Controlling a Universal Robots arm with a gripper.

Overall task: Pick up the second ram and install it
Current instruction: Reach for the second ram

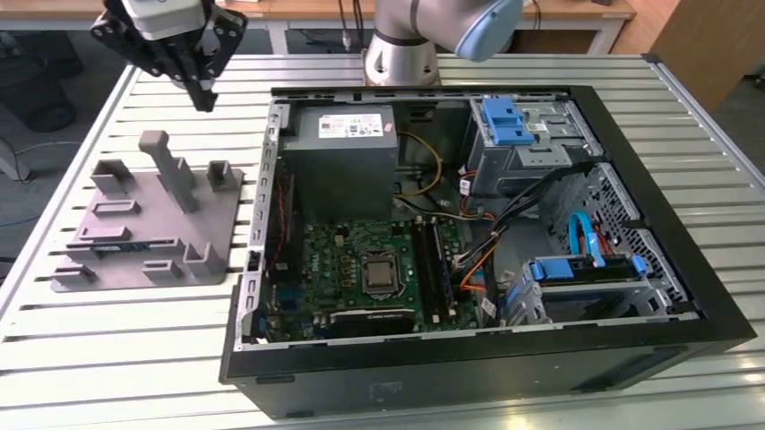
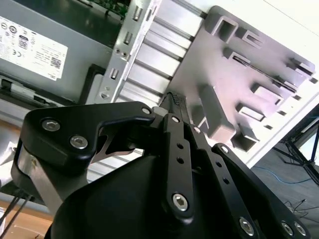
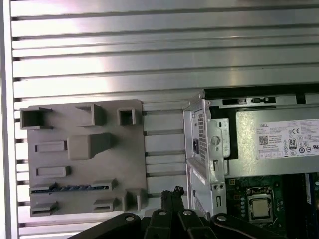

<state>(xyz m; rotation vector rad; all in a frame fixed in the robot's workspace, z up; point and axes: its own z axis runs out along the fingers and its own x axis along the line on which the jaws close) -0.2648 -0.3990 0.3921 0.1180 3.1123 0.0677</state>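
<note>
- The gripper (image 1: 206, 100) hangs in the air above the table, up past the far end of the grey fixture plate (image 1: 143, 224) and clear of it.
- Its black fingers are clenched tip to tip with nothing between them, as both wrist views show (image 2: 174, 99) (image 3: 173, 191).
- The second ram (image 1: 120, 248) sits on the fixture plate, held in a long holder one row in from the plate's edge farthest from the robot base (image 1: 400, 58). Nothing touches it.
- In the first wrist view the ram (image 3: 70, 187) shows as a thin dark blue-green strip between two grey end blocks on the plate (image 3: 129, 159).
- The plate lies flat on a table (image 1: 120, 331) of ribbed aluminium slats with dark grooves between them, a bright bare-metal surface.
- Just beside the plate, at the exterior view's right, lies an open black computer case (image 1: 478, 367). Its grey power supply (image 1: 340, 152) is at the end near the robot base, and the green motherboard (image 1: 358, 260) lies below it.
- Upright grey posts of different heights stand on the plate (image 2: 209, 64).
- Beyond the plate's outer side the table ends, and a blue-grey floor (image 1: 24, 188) with loose cables shows.
- Behind the table stand a light wooden desk (image 1: 311, 9) and a wooden cabinet (image 1: 705, 45).
</note>
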